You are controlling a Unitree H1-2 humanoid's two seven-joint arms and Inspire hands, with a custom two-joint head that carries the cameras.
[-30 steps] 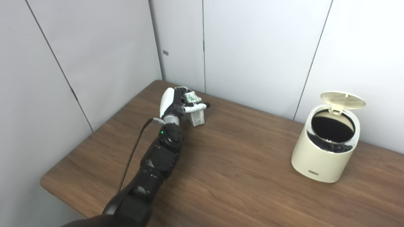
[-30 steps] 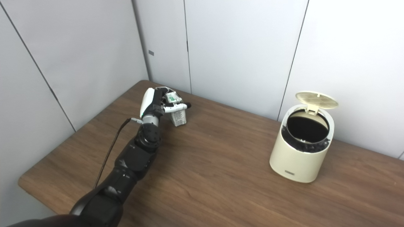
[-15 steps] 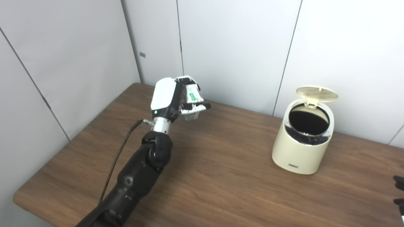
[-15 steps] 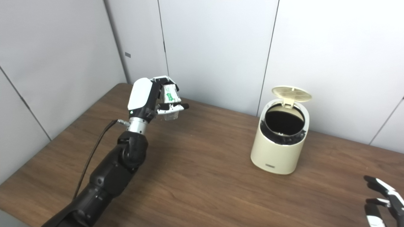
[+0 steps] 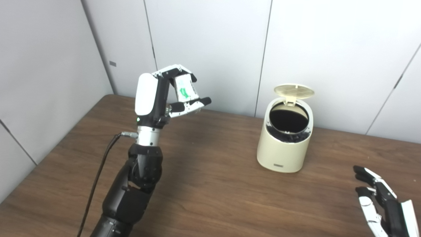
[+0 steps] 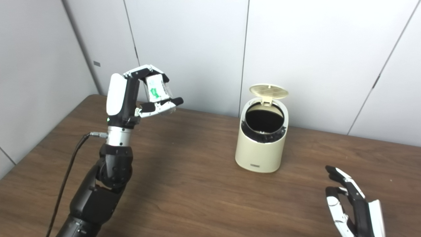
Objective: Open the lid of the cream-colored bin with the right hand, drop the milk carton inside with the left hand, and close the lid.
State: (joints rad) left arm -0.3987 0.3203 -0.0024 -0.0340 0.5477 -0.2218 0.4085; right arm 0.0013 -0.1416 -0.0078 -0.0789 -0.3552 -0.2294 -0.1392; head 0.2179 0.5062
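Well left of the open bin (image 5: 284,144), the left hand (image 5: 164,95) pinches the milk carton (image 5: 185,90) loosely enough to slip mid-carry, while the right hand (image 6: 353,205) waits, fingers apart.

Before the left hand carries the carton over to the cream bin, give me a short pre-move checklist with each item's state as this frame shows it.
1. Round ribbed lid of the cream-colored cylindrical bin raised: ok, it stands tilted up behind the opening.
2. Small white milk carton with green print held by left hand: ok, fingers above, thumb below, clear of the table.
3. Path from carton to bin along the brown wooden table: ok, nothing stands between.
4. Right hand out of the way: ok, open, low at the near right.
5. Room inside the bin: cannot tell, interior is dark.
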